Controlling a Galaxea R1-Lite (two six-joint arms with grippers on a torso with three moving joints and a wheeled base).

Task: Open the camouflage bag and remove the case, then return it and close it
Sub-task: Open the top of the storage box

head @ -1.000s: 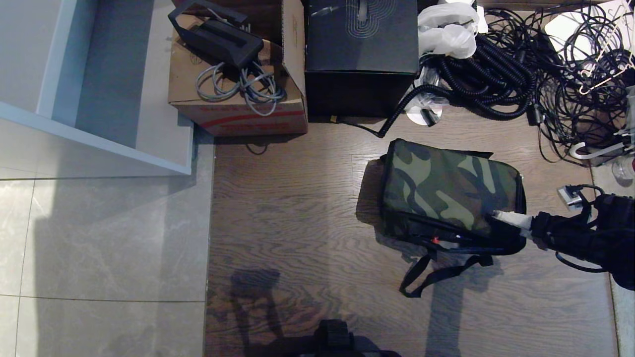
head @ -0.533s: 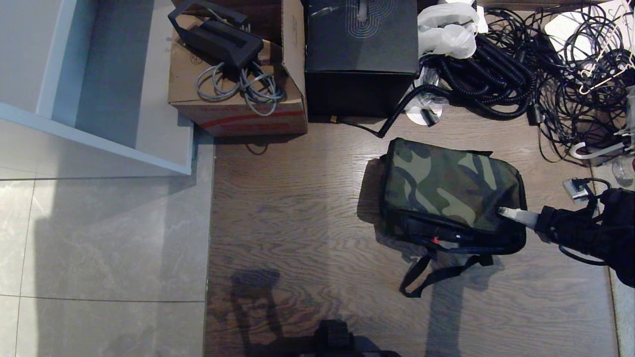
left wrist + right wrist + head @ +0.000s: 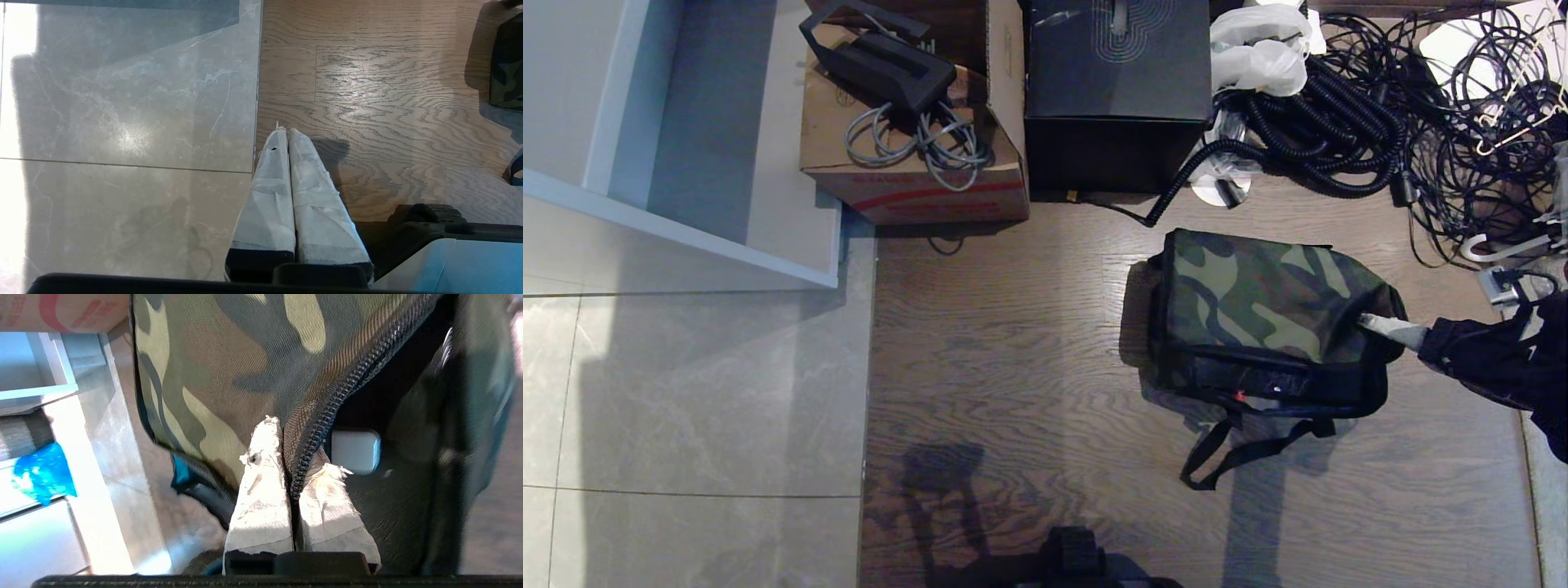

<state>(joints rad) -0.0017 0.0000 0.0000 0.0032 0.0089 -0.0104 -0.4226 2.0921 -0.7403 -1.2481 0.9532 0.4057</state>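
Observation:
The camouflage bag (image 3: 1258,310) lies on the wood floor, right of centre in the head view. My right gripper (image 3: 1368,321) comes in from the right and is shut on the lid's zip edge (image 3: 327,404) at the bag's right corner. That corner is pulled up and outward. In the right wrist view the taped fingers (image 3: 261,486) pinch the edge, and a dark gap with a pale rectangular piece (image 3: 354,451) shows beside it. The case is partly hidden. My left gripper (image 3: 286,132) hangs shut and empty over the seam between tile and wood, away from the bag (image 3: 506,69).
A tall black cube box (image 3: 1117,90) and a cardboard box (image 3: 907,163) stand behind the bag. Tangled cables (image 3: 1380,106) fill the back right. A white shelf unit (image 3: 686,147) is at the back left. The bag's black strap (image 3: 1241,453) loops on the floor in front.
The right gripper has shut on the lid's edge and drawn back to the right. The bag's right corner has lifted and stretched with it. The left arm has stayed still.

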